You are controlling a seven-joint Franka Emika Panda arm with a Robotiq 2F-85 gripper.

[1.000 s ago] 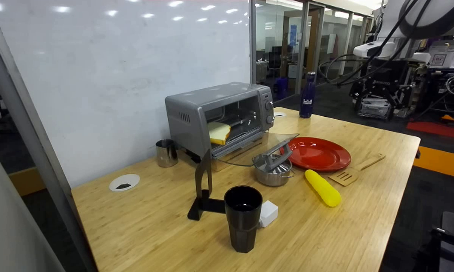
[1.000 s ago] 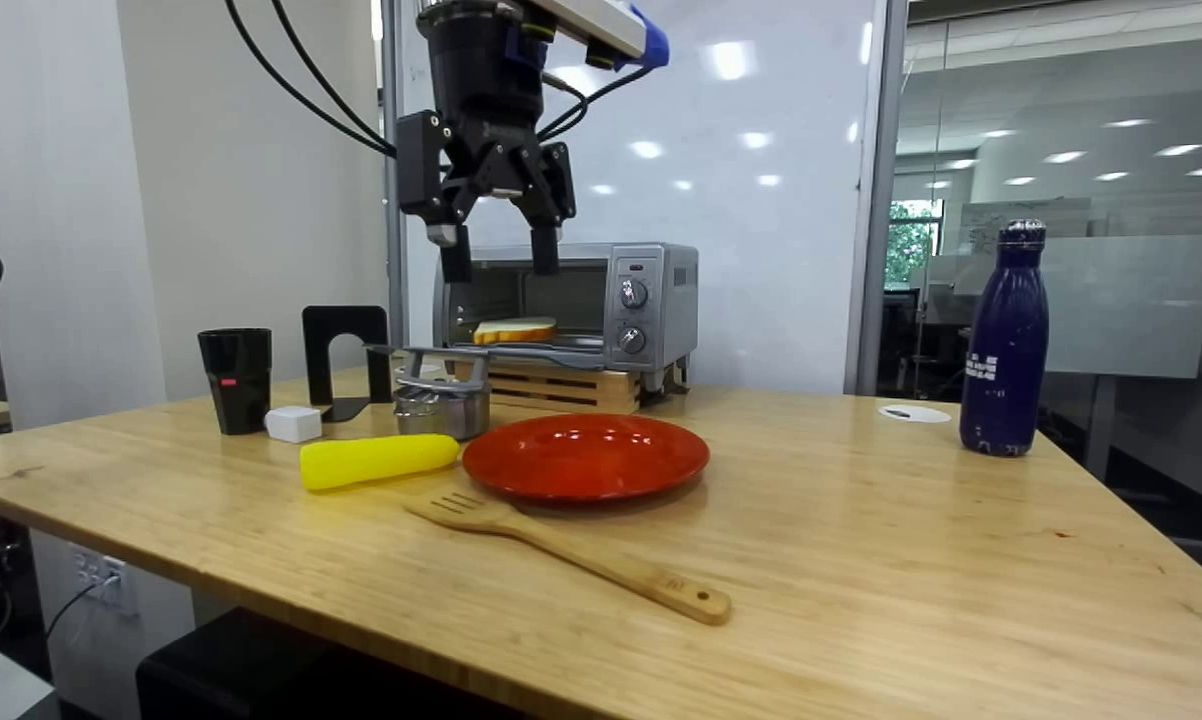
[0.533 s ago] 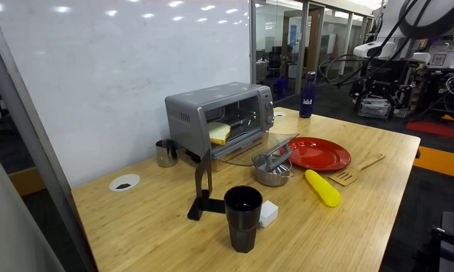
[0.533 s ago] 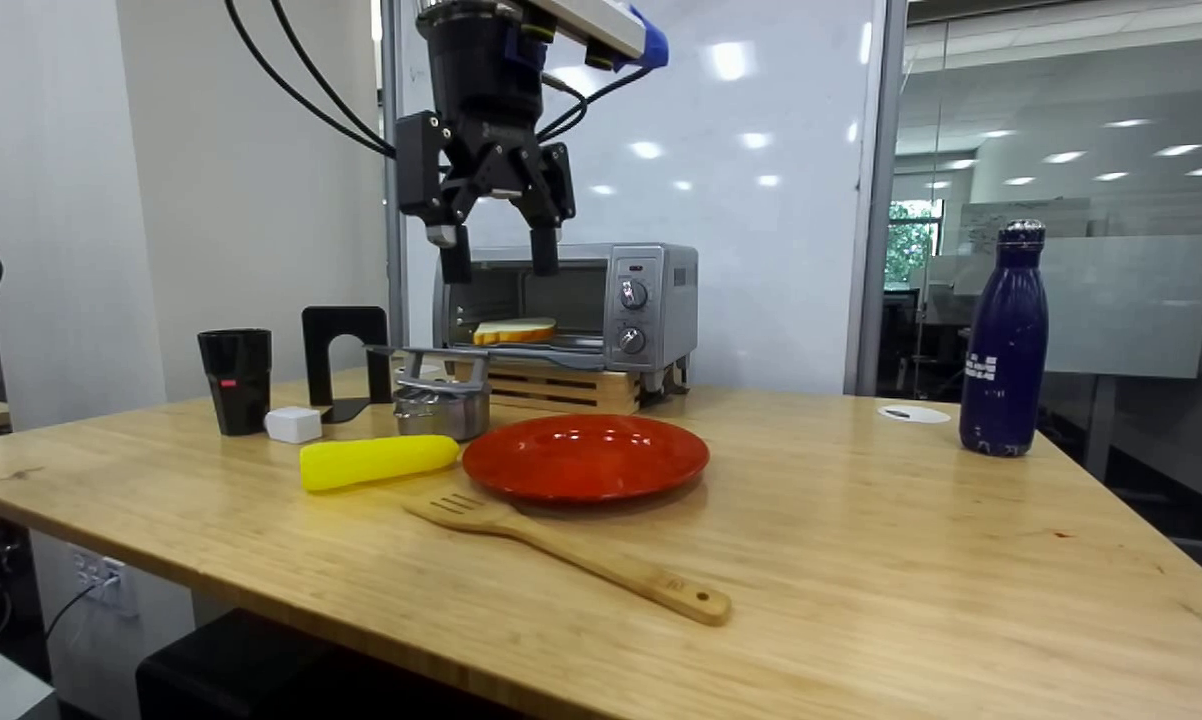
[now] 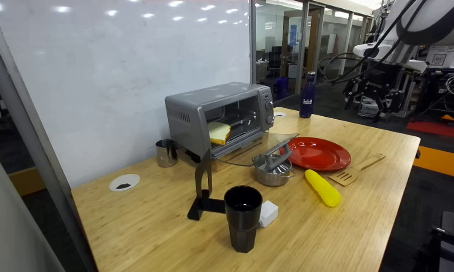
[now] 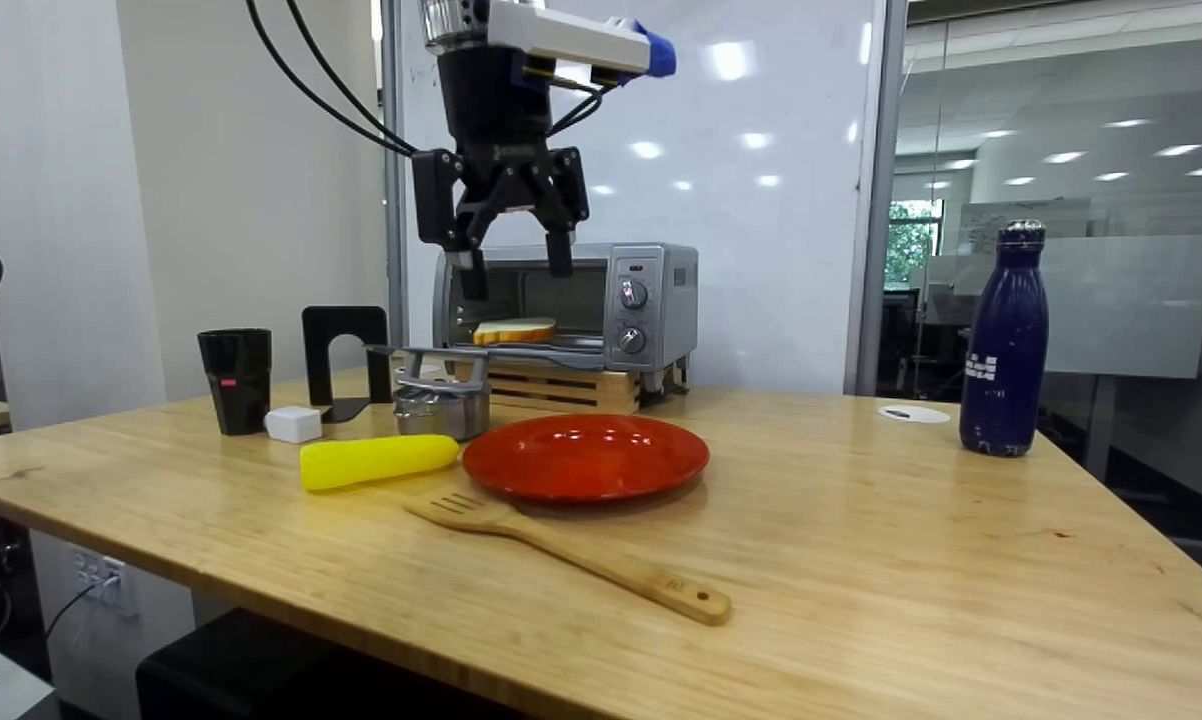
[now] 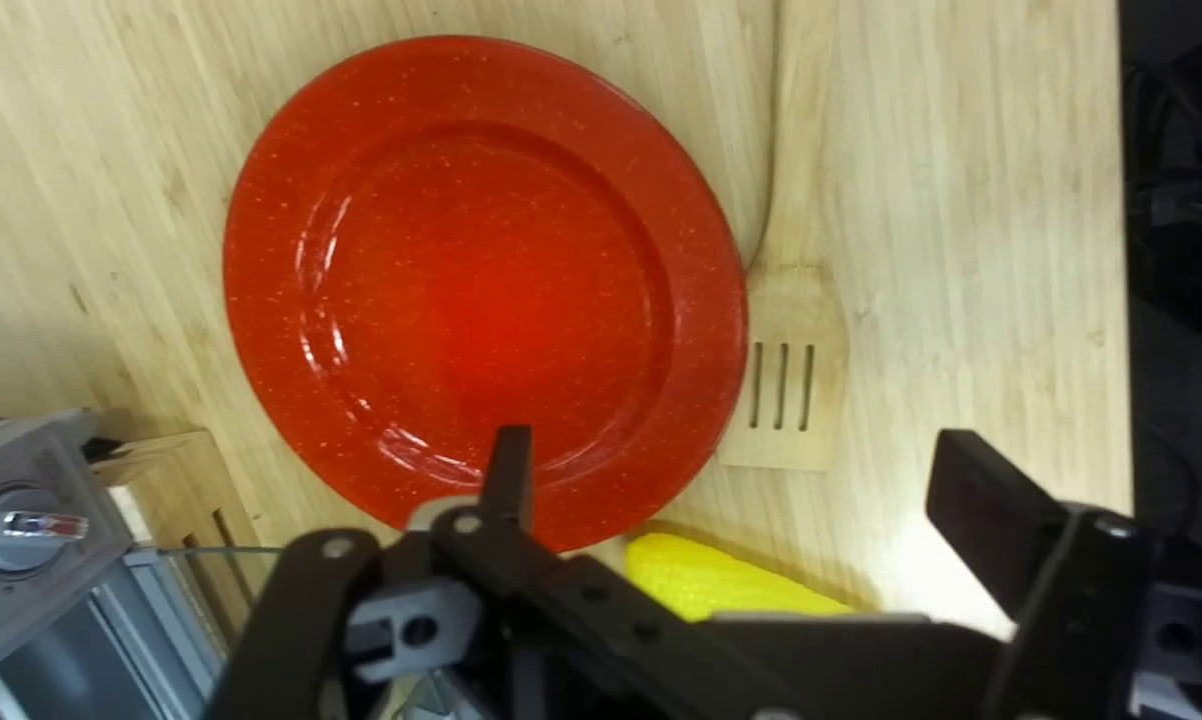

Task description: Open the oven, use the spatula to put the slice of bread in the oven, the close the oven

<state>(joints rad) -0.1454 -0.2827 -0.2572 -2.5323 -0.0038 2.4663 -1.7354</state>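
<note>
Jaws spread wide, just air between the fingertips (image 6: pixel 474 278); they point down and hang well above the bench (image 6: pixel 861 520), apart from everything on it. In the wrist view one fingertip overlaps the rim of the red plate (image 7: pixel 491 300), by line of sight only; the opposite one is in front of bare bench. The gap between them frames the slotted blade of the wooden spatula (image 7: pixel 796 330) plus part of a bright yellow toy corn cob (image 7: pixel 711 575). Spatula lies flat on the bench, blade right beside the plate; can't tell if those two touch. Toaster oven (image 5: pixel 187 126) sits on a slatted wooden crate (image 6: pixel 609 390), glass door (image 5: pixel 257 148) folded down. Bread slice (image 5: pixel 219 133) is inside, flat, at the front of the opening, toward the end away from the control knobs (image 6: pixel 632 293); shows in both exterior views. Door handle (image 5: pixel 280 156) is over or against the small steel pot (image 5: pixel 273 177), contact unclear. Also on the bench: steel pitcher (image 5: pixel 166 153) near the oven, upright black bookend (image 6: pixel 346 320), upright black tumbler (image 5: pixel 244 223) with a white block (image 5: pixel 268 214) just beside it. Navy bottle (image 6: pixel 1006 340) stands upright, well apart from the rest.
</note>
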